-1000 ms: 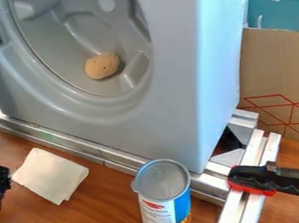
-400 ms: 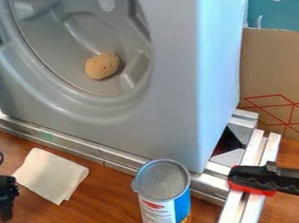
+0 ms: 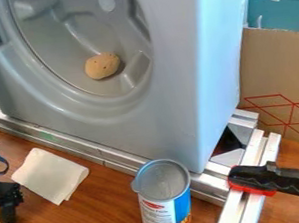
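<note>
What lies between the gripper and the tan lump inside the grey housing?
In the camera view, going from gripper to tan lump: part of the folded white sheet, the metal rail, then the grey housing's lower front.

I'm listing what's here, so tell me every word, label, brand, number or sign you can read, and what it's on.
No text can be quoted.
Can: label print, too small to read.
Metal rail: small green mark, too small to read.
Cardboard: red line pattern, no lettering visible.

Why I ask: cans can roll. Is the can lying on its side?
No, the can stands upright on the brown table, its round top facing up.
</note>
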Controlling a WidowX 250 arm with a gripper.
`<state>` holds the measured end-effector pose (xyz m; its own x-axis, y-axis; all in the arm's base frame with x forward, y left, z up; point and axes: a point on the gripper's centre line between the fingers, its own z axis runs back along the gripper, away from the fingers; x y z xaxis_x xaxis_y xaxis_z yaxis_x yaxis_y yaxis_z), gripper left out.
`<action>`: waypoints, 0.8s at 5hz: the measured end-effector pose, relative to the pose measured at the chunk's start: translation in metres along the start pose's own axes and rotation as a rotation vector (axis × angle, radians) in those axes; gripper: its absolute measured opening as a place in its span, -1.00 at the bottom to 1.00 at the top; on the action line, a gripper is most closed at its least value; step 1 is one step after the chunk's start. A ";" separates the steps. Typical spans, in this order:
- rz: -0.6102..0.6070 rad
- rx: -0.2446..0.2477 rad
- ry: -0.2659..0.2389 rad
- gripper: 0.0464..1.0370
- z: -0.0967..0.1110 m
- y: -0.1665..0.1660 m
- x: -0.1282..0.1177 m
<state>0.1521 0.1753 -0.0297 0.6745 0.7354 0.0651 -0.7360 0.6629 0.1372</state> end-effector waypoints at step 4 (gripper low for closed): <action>-0.088 0.115 -0.140 -0.06 0.097 -0.027 -0.017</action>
<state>0.1662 0.1313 0.0610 0.7435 0.6430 0.1835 -0.6675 0.6977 0.2601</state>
